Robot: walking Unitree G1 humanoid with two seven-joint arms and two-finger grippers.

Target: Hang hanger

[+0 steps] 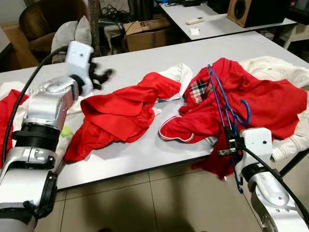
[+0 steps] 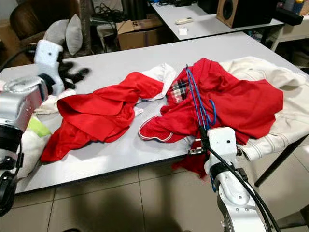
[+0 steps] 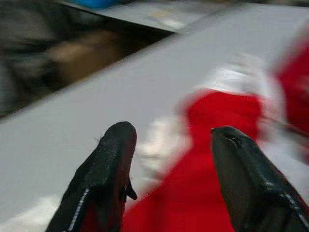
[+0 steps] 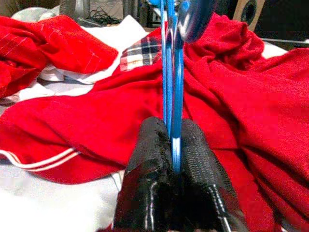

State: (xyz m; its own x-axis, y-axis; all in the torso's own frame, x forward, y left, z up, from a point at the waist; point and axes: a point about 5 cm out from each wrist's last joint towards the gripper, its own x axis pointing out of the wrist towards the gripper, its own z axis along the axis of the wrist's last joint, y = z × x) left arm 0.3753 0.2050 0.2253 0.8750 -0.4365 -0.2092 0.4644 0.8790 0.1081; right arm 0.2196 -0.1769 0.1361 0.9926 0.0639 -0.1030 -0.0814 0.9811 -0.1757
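A thin blue wire hanger (image 1: pixel 222 104) is clamped between the two black fingers of the right gripper (image 4: pixel 174 159), which are closed on it just below the hook at the near edge of the long grey table (image 1: pixel 145 63). Ahead of that claw the hanger runs out over a crumpled red garment with a plaid collar lining (image 1: pixel 270 101), its hook (image 1: pixel 246 111) curling just to the outer side. Beyond the red garment a cream-white jacket (image 1: pixel 275 67) is spread on the table.

The left gripper (image 3: pixel 169 159) moves with its fingers apart and nothing between them, above the grey tabletop; ahead of and below it a second bunched red garment (image 1: pixel 120 113) is heaped.

The step in hand is judged to be the holding of the hanger still while the left gripper moves. No rail or hook for hanging can be made out. A firm clamp should be kept, since the thin wire may pivot in the pads. The hanger is best raised straight up, so that the hook is not snagged in the red folds and the cloth dragged off the edge.
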